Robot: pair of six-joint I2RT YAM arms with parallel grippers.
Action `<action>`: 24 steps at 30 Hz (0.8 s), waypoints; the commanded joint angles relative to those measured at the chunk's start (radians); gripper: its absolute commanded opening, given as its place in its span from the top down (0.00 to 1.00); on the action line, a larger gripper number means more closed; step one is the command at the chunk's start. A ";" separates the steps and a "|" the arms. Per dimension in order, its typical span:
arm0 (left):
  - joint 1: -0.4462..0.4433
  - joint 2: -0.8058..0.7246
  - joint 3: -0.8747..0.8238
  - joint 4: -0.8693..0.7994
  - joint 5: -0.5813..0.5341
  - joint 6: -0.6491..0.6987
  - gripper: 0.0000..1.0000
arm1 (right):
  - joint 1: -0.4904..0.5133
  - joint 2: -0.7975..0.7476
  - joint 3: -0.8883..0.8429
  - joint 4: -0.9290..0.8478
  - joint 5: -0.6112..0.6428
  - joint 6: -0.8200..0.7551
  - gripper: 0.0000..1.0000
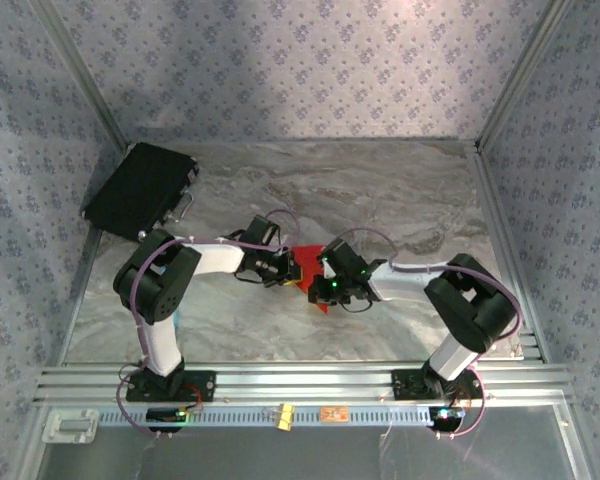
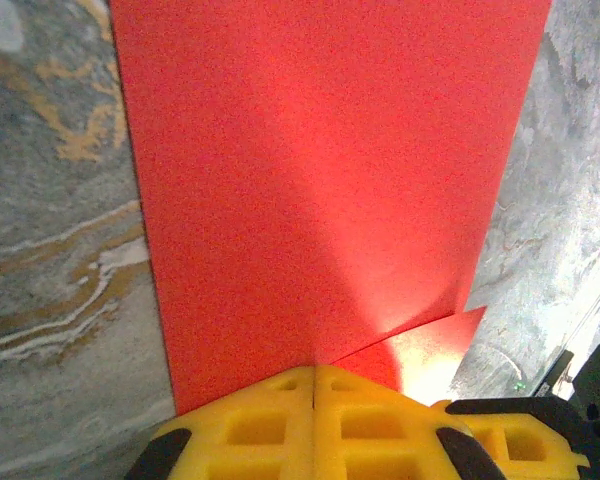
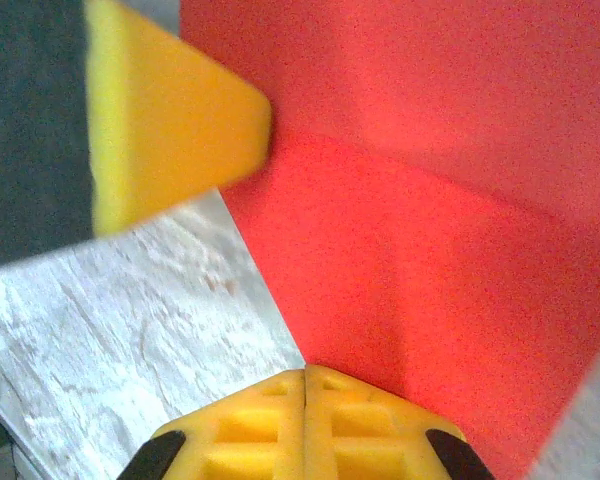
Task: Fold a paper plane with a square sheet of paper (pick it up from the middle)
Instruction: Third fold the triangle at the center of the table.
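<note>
The red sheet of paper (image 1: 308,260) lies partly folded on the marble table between my two grippers. In the left wrist view the paper (image 2: 320,180) stretches away from my left gripper (image 2: 313,368), with a second layer peeking out at the lower right. The jaws are shut, tips on the paper's near edge, and no red shows between them. In the right wrist view my right gripper (image 3: 305,370) is shut too, its tips at a corner of the creased paper (image 3: 430,250). The left gripper's yellow finger (image 3: 170,120) touches the paper's edge. From above, left gripper (image 1: 288,270) and right gripper (image 1: 323,272) nearly meet.
A black rectangular case (image 1: 140,190) leans at the back left corner. Patterned walls close in the marble table (image 1: 400,190) on three sides. An aluminium rail (image 1: 300,385) with the arm bases runs along the front, with a small orange tag (image 1: 332,413) on it.
</note>
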 commanded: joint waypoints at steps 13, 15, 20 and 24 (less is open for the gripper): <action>0.018 0.040 -0.015 -0.040 -0.026 0.019 0.99 | -0.015 0.134 0.140 -0.004 -0.020 0.010 0.98; 0.018 0.035 -0.017 -0.041 -0.029 0.020 0.99 | -0.011 0.131 0.098 0.011 -0.018 0.017 0.98; 0.021 0.036 -0.013 -0.049 -0.031 0.024 0.99 | -0.006 0.028 -0.028 0.025 -0.023 0.026 0.97; 0.027 0.035 -0.014 -0.059 -0.037 0.030 0.99 | -0.011 -0.078 -0.115 -0.019 -0.012 0.012 0.95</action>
